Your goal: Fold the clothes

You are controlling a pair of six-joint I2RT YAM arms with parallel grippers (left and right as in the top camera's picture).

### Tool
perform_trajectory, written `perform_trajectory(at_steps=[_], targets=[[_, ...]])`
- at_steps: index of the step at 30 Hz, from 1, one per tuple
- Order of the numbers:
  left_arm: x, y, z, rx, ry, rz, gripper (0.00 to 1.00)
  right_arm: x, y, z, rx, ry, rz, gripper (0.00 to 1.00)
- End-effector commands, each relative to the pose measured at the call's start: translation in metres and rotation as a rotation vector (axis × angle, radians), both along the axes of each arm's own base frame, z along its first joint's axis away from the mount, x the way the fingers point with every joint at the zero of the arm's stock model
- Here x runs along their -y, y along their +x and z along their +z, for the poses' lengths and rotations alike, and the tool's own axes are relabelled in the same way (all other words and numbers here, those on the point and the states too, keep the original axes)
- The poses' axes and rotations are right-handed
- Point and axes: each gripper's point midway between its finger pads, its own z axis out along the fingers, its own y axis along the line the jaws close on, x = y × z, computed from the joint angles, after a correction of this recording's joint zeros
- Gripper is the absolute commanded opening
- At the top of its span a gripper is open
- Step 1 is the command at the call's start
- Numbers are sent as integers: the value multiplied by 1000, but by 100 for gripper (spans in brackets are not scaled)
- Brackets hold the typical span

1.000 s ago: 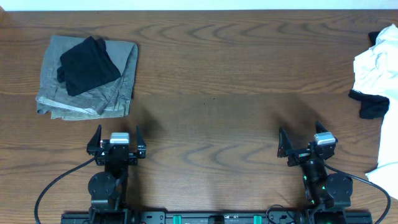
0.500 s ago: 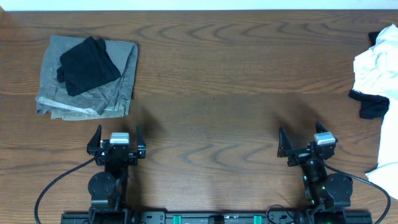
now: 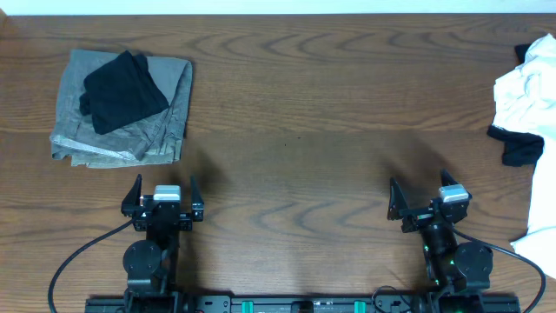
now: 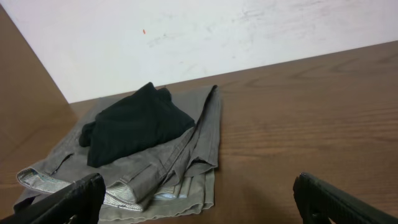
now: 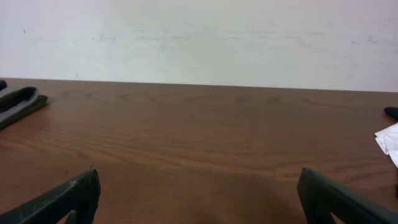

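several grey, black and white clothes

Overhead looks straight down on the table [image 3: 287, 130]; low wrist views face its far edge.

Nothing has moved; nothing has changed since before.

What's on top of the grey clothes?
A bunched black cloth lies on the folded grey clothes. The grey fabric under it and anything between the folds is hidden.
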Motion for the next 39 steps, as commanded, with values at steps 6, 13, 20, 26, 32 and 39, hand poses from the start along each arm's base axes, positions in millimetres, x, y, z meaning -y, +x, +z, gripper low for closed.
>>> perform_trajectory(at_steps=[6,13,20,26,32,39], targets=[[1,0,-20,-57,10,-3,98,-1,0,-1,0,-12,4,99],[1,0,-20,-56,10,-3,98,-1,0,-1,0,-12,4,99],[1,0,-20,-56,10,-3,98,-1,0,-1,0,-12,4,99],[1,0,-20,-56,10,-3,98,-1,0,-1,0,-12,4,99],[1,0,-20,-56,10,-3,98,1,0,-1,0,-14,-11,99],[1,0,-20,-56,10,-3,98,4,1,-1,1,-15,-24,99]])
